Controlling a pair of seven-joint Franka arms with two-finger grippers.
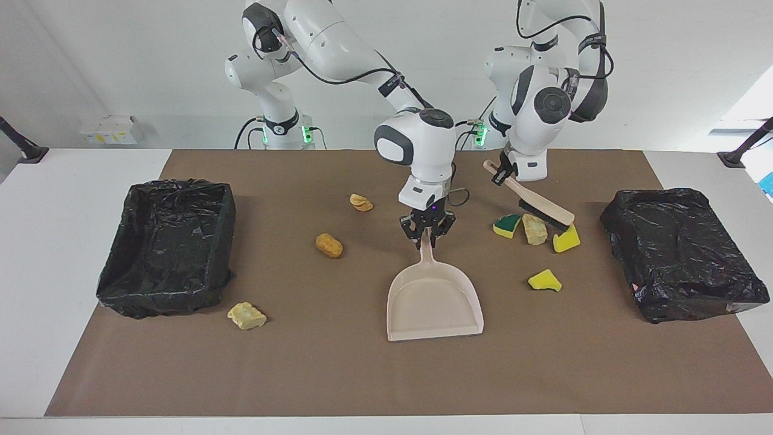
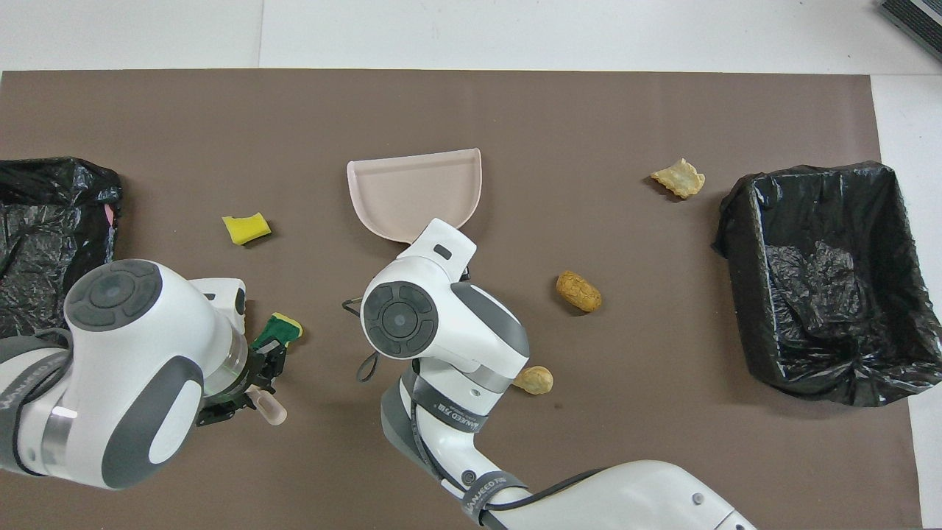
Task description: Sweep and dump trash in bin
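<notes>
My right gripper is shut on the handle of the beige dustpan, whose pan lies flat mid-table. My left gripper is shut on the handle of the brush, with the bristles down against a cluster of trash: a green-yellow sponge, a tan lump and a yellow sponge. Another yellow sponge lies farther from the robots. Three bread-like lumps lie toward the right arm's end. In the overhead view the right wrist hides its gripper.
One black-lined bin stands at the right arm's end of the brown mat, and another black-lined bin at the left arm's end. White table borders the mat on every side but the robots' side.
</notes>
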